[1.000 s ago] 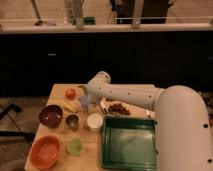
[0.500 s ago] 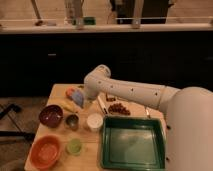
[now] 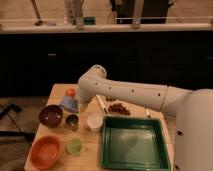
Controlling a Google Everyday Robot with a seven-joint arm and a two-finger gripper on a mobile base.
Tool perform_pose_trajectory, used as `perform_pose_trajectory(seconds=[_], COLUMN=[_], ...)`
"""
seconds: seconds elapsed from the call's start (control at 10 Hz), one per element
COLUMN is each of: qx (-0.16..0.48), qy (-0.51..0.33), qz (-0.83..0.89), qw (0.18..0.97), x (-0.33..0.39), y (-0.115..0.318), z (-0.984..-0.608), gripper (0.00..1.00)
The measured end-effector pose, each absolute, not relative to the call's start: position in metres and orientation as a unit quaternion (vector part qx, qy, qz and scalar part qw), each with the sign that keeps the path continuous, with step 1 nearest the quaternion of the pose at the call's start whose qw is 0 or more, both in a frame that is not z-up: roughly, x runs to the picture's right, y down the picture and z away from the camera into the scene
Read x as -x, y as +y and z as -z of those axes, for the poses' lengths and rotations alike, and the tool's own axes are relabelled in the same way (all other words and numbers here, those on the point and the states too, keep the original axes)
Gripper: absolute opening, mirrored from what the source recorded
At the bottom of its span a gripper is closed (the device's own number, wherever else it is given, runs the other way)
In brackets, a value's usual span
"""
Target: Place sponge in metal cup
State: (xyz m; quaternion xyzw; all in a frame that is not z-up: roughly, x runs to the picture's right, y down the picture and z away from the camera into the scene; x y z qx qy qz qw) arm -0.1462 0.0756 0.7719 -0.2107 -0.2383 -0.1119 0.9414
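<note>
The sponge, a small light-blue pad, hangs at the tip of my gripper, just in front of an orange ball. My gripper looks shut on it, at the end of the white arm that comes in from the right and bends down at the elbow. The metal cup, dull grey with a dark inside, stands on the wooden table just in front of and below the sponge. The sponge is higher than the cup and slightly behind it, apart from it.
A purple bowl sits left of the metal cup and a white cup right of it. An orange bowl and a green cup stand at the front. A green tray fills the right side, with a brown snack behind it.
The arm has swung left and risen, carrying the light-blue sponge from the table's middle towards the spot above the metal cup. Nothing else has shifted.
</note>
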Motion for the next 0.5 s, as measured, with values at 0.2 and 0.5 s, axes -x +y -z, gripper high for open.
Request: perform_pose_trajectory(seconds=[0.2, 0.5], qx=[0.211, 0.211], qy=[-0.240, -0.241], qz=[0.115, 0.116], qw=[0.941, 0.940], x=[0.1471, 0.1465], y=[0.0761, 0.0779], z=[-0.7705, -0.7713], gripper=[0.00, 0.00])
